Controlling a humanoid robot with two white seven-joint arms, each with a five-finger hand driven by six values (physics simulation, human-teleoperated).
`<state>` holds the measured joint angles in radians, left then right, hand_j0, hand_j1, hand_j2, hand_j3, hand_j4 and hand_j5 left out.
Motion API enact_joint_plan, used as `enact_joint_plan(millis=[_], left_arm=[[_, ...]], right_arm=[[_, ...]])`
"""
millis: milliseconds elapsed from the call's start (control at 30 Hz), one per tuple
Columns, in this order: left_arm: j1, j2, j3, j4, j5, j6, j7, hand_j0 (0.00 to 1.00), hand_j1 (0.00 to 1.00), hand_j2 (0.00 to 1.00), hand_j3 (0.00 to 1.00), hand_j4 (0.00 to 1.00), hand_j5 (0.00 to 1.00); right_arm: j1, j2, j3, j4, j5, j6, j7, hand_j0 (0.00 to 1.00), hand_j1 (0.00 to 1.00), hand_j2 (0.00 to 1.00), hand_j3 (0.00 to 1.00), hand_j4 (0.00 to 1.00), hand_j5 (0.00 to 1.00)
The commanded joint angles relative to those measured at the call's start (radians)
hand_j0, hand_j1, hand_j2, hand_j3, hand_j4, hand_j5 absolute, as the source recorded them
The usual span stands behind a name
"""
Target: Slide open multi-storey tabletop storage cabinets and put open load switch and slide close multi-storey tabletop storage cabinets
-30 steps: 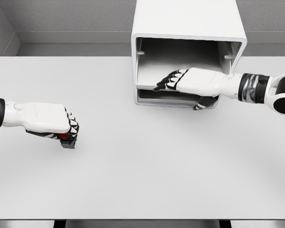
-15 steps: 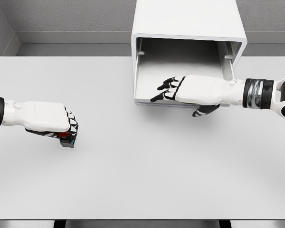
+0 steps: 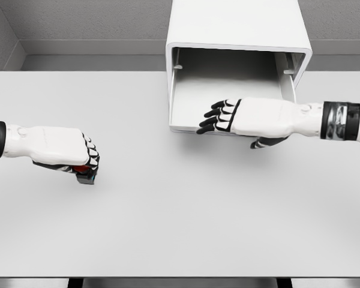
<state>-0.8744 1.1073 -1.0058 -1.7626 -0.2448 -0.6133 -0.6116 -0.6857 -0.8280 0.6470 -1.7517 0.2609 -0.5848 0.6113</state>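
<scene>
White cabinet sits at the desk's far edge, its drawer pulled open under our right robot hand, fingers spread. Far left of it, our left robot hand grips the load switch, which must next go in. Grey walls behind.

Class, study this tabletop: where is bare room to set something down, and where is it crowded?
Free: the table between the left hand, which grips the switch, and the right hand, plus the whole near edge. Crowded: the cabinet mouth, where the right hand sits at the open drawer.
</scene>
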Motion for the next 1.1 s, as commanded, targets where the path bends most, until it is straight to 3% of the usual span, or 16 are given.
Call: enact_joint_plan(millis=[0, 67, 167, 333, 533, 700, 900, 1067], left_arm=[[0.000, 0.000, 0.001, 0.000, 0.004, 0.002, 0.001, 0.45, 0.45, 0.45, 0.45, 0.45, 0.45], [-0.008, -0.018, 0.001, 0.000, 0.012, 0.002, 0.001, 0.45, 0.45, 0.45, 0.45, 0.45, 0.45], [-0.081, -0.033, 0.009, 0.000, 0.039, 0.002, 0.001, 0.45, 0.45, 0.45, 0.45, 0.45, 0.45], [-0.150, -0.052, 0.016, 0.000, 0.062, 0.002, 0.001, 0.45, 0.45, 0.45, 0.45, 0.45, 0.45], [-0.172, -0.063, 0.044, 0.000, 0.093, 0.002, 0.001, 0.45, 0.45, 0.45, 0.45, 0.45, 0.45], [-0.178, -0.109, 0.081, 0.006, 0.116, 0.002, 0.001, 0.45, 0.45, 0.45, 0.45, 0.45, 0.45], [-0.206, -0.219, 0.115, 0.057, 0.116, 0.002, 0.001, 0.45, 0.45, 0.45, 0.45, 0.45, 0.45], [-0.222, -0.319, 0.185, 0.066, 0.116, 0.002, 0.001, 0.45, 0.45, 0.45, 0.45, 0.45, 0.45]], right_arm=[[0.000, -0.013, -0.010, -0.005, -0.012, -0.026, 0.000, 1.00, 1.00, 1.00, 1.00, 1.00, 1.00], [0.021, -0.019, -0.027, -0.005, -0.018, -0.026, 0.000, 1.00, 1.00, 1.00, 1.00, 1.00, 1.00], [0.025, -0.026, -0.043, -0.006, -0.020, -0.026, 0.000, 1.00, 1.00, 1.00, 1.00, 1.00, 1.00], [0.055, -0.039, -0.096, -0.006, -0.048, -0.026, 0.000, 1.00, 1.00, 1.00, 1.00, 1.00, 1.00], [0.080, -0.069, -0.129, -0.006, -0.061, -0.026, 0.000, 1.00, 1.00, 1.00, 1.00, 1.00, 1.00], [0.150, -0.109, -0.231, -0.006, -0.106, -0.026, 0.000, 1.00, 1.00, 1.00, 1.00, 1.00, 1.00], [0.193, -0.137, -0.311, -0.006, -0.137, -0.026, 0.000, 1.00, 1.00, 1.00, 1.00, 1.00, 1.00], [0.253, -0.161, -0.434, -0.006, -0.255, -0.026, 0.000, 1.00, 1.00, 1.00, 1.00, 1.00, 1.00]])
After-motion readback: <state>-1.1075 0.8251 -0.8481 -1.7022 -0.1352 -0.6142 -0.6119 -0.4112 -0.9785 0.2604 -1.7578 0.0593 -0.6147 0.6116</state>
